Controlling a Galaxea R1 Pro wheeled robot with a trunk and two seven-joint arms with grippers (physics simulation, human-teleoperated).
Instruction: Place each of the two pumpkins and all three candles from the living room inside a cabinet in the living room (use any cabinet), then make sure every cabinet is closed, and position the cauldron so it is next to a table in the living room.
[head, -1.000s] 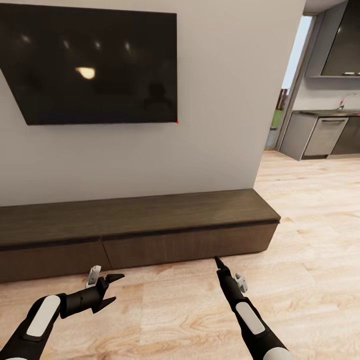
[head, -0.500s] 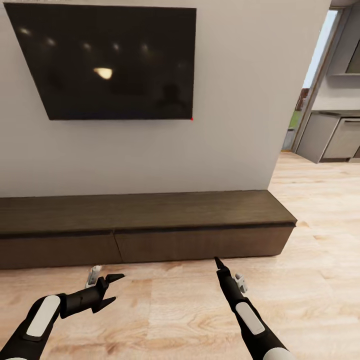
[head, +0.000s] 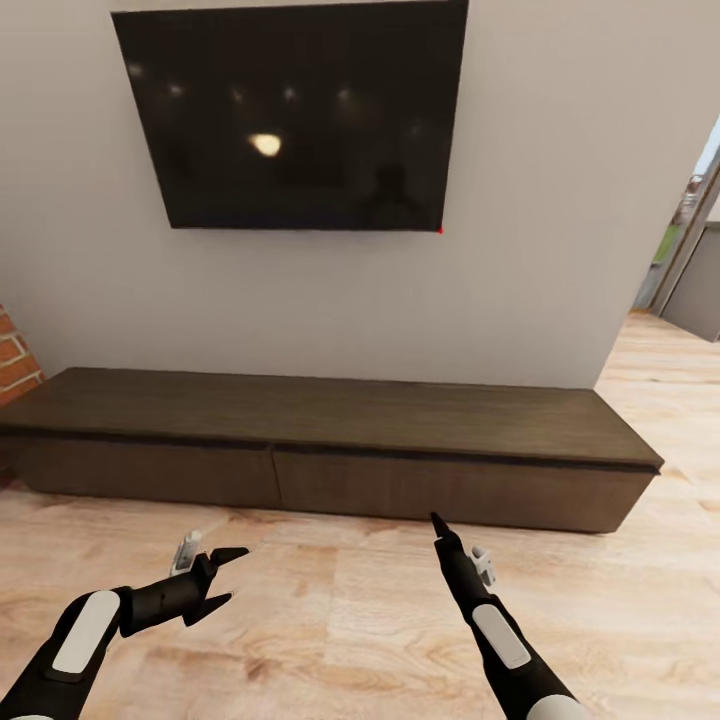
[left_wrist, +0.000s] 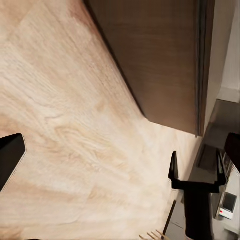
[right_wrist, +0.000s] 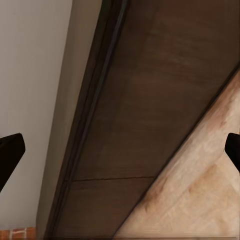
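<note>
- Cabinet (head: 330, 455): long low dark-brown unit against grey wall, flat top bare, two plain fronts flush shut w/ seam near centre.
- TV (head: 290, 115): black panel on wall above cabinet.
- Brick edge (head: 15, 355): by cabinet's left end.
- Wood floor (head: 330, 610): light planks, in front of unit.
- L gripper (head: 228, 576): over floor short of left front, fingers apart, nothing held.
- R gripper (head: 436, 522): over floor just short of right front; wrist view shows tips wide apart, nothing between.
</note>
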